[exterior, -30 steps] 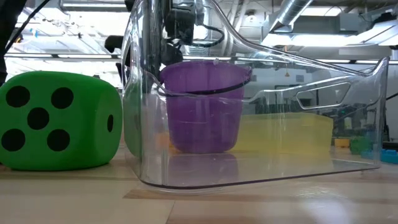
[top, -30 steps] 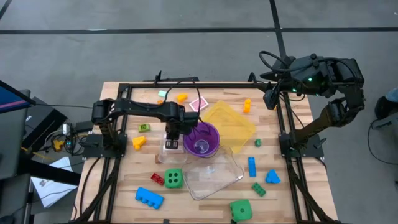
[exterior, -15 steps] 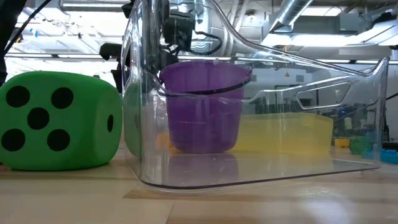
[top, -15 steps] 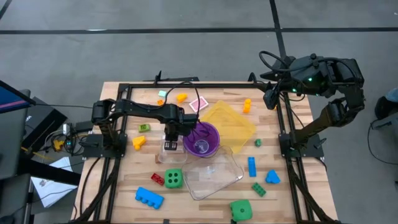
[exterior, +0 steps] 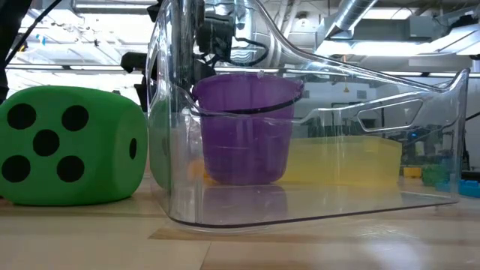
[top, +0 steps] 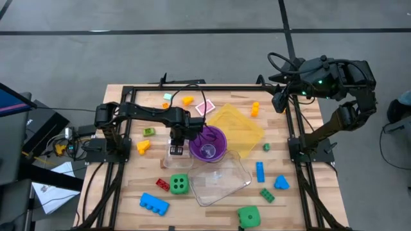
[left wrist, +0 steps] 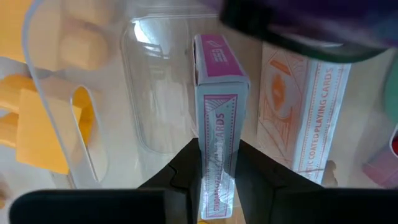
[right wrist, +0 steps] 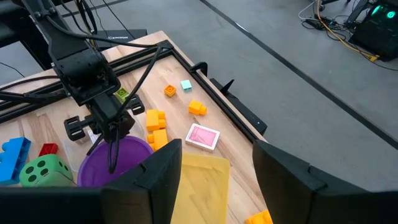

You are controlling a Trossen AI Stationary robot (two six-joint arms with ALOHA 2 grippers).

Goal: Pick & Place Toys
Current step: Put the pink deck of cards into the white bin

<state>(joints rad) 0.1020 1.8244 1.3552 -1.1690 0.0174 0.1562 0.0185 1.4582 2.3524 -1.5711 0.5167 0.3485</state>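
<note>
Near edge of desk [top: 122, 192]: a green die [top: 249, 217], a blue toothed brick [top: 154, 204], a second green die [top: 180, 184] with a red brick [top: 162, 184] beside it; a green brick [top: 267, 195], a blue wedge [top: 281, 183] and a blue upright brick [top: 260, 171] lay to the right.
Clear tub [top: 220, 180]: sat between the dice, just in front of the purple cup [top: 208, 144].
Left claw [top: 174, 149]: hung over a smaller clear tub [left wrist: 149, 106] just left of the purple cup, fingers nearly closed on a pink playing-card box [left wrist: 217, 124] held on edge; a second card box [left wrist: 305, 118] lay flat beside it.
Yellow tray [top: 237, 126]: behind the cup, tilted.
Far toys: orange pieces [top: 187, 101], [top: 255, 108], another pink card box [top: 205, 107].
Right claw [right wrist: 214, 171]: raised off the desk's far right corner, fingers half apart, holding nothing.
</note>
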